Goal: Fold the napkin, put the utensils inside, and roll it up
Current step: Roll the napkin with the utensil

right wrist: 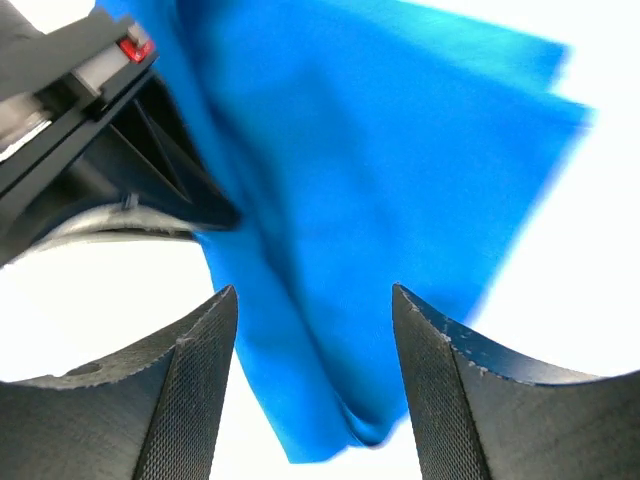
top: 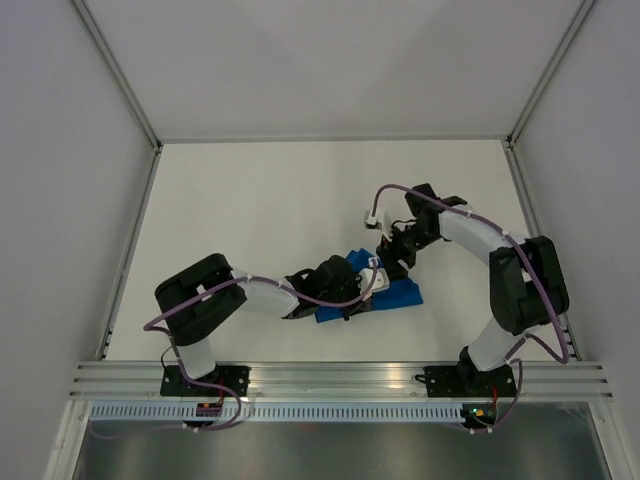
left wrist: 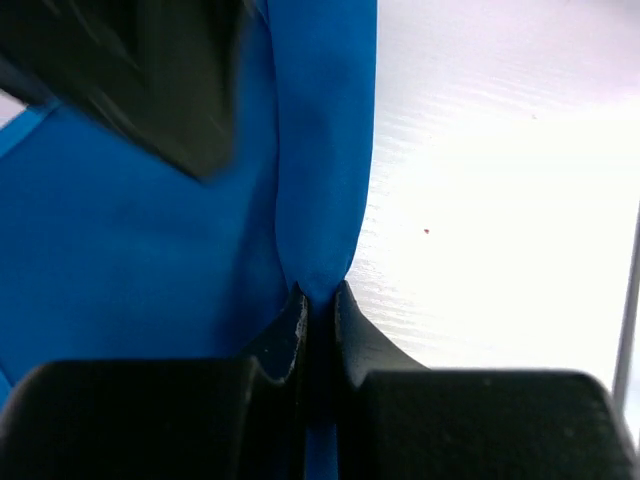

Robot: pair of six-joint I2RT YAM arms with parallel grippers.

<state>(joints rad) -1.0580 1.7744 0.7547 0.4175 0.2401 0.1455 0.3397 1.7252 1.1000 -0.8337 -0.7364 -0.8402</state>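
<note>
The blue napkin (top: 398, 293) lies bunched in a folded strip at the table's middle, between the two arms. My left gripper (top: 356, 285) is shut on a raised fold of the napkin (left wrist: 322, 180), the cloth pinched between its fingertips (left wrist: 296, 318). My right gripper (top: 392, 265) hovers just above the napkin (right wrist: 380, 170) from the far right, its jaws open (right wrist: 313, 295) and the cloth hanging loose between them, touching neither finger. The utensils are hidden from every view.
White table (top: 300, 200) with white walls on three sides and a metal rail (top: 340, 375) along the near edge. In the right wrist view, the left arm's black body (right wrist: 90, 110) sits close at the upper left.
</note>
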